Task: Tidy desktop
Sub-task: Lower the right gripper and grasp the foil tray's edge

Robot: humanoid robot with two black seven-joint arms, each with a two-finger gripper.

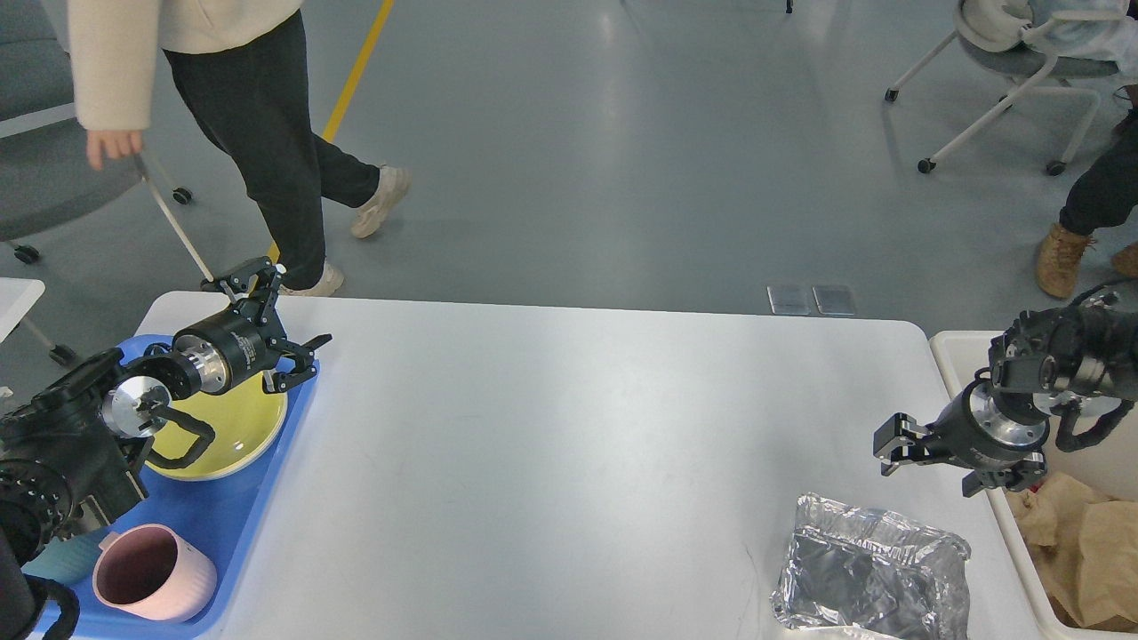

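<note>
The white desktop (pixel 569 444) fills the middle of the head view. A crumpled silver foil container (pixel 871 578) lies on it near the front right corner. My right gripper (pixel 926 464) hovers just above and behind the foil, at the desktop's right edge; it is open and holds nothing. My left gripper (pixel 307 307) is open and empty at the far left, above the far end of a blue tray (pixel 209 524). On the tray sit a yellow plate (pixel 236 427) and a pink cup (pixel 151 573).
A cream-white bin (pixel 1021 564) stands against the desktop's right side with brown paper (pixel 1085 542) inside. A person (pixel 258 124) walks on the floor behind the left corner. Wheeled chairs stand at the back left and back right.
</note>
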